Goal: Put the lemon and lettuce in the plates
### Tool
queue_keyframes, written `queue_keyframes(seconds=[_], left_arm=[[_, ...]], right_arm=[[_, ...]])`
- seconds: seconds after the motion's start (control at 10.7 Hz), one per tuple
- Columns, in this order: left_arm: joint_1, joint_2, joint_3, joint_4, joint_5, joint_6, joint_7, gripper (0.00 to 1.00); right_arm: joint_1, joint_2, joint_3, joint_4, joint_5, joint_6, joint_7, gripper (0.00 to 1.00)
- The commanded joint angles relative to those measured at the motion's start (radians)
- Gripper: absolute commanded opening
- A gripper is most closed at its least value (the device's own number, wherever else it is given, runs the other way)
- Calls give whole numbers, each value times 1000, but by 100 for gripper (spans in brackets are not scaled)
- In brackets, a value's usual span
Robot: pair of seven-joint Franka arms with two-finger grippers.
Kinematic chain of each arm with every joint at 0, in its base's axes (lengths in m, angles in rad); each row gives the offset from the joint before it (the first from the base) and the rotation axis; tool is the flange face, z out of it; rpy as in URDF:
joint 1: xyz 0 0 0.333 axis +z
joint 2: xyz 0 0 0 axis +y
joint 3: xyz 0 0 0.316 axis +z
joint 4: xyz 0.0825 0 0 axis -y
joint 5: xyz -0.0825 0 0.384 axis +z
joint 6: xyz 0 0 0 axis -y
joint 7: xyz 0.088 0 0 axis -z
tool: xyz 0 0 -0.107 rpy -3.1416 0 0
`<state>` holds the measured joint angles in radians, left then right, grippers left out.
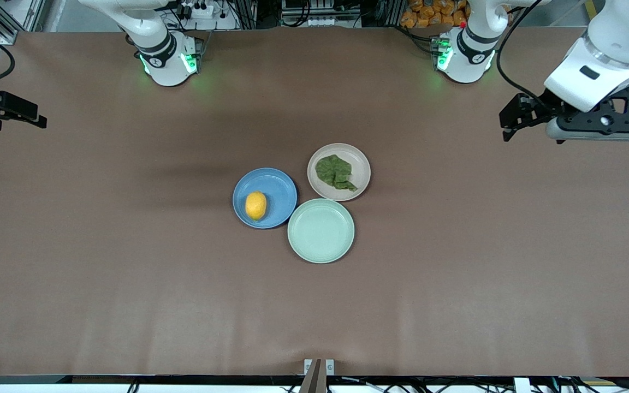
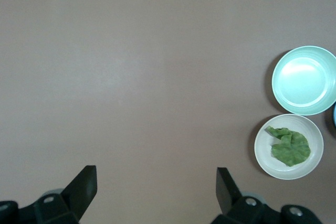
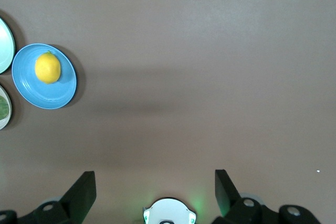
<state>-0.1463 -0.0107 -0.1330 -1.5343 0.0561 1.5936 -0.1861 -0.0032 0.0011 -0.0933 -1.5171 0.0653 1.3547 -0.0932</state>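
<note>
The yellow lemon (image 1: pixel 255 205) lies in the blue plate (image 1: pixel 277 188) at mid-table; both also show in the right wrist view, lemon (image 3: pixel 47 68) and blue plate (image 3: pixel 58 94). The green lettuce (image 1: pixel 336 172) lies in the beige-pink plate (image 1: pixel 361 164), also seen in the left wrist view, lettuce (image 2: pixel 288 147) and plate (image 2: pixel 262 153). My left gripper (image 1: pixel 512 121) is open and empty, raised over the left arm's end of the table; its wrist view (image 2: pixel 156 187) shows bare table between the fingers. My right gripper (image 1: pixel 22 115) is open and empty, raised over the right arm's end (image 3: pixel 155 191).
An empty pale mint-green plate (image 1: pixel 320 230) sits nearer the front camera, touching the other two; it also shows in the left wrist view (image 2: pixel 304 80). The right arm's base (image 3: pixel 169 212) shows in the right wrist view. Brown table surface surrounds the plates.
</note>
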Motion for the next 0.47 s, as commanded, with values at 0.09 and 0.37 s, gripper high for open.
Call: queue_keyframes(seconds=[0.09,0.37], left_arm=[[-6,0,-8,42,7,-64,27,100],[2,-6,-5,49,-64,-78,24,100]], right_arm=[[-1,-33,7,-41,-15,73,-8,100],[-1,-29,3,-40,-15,98,-6,100]])
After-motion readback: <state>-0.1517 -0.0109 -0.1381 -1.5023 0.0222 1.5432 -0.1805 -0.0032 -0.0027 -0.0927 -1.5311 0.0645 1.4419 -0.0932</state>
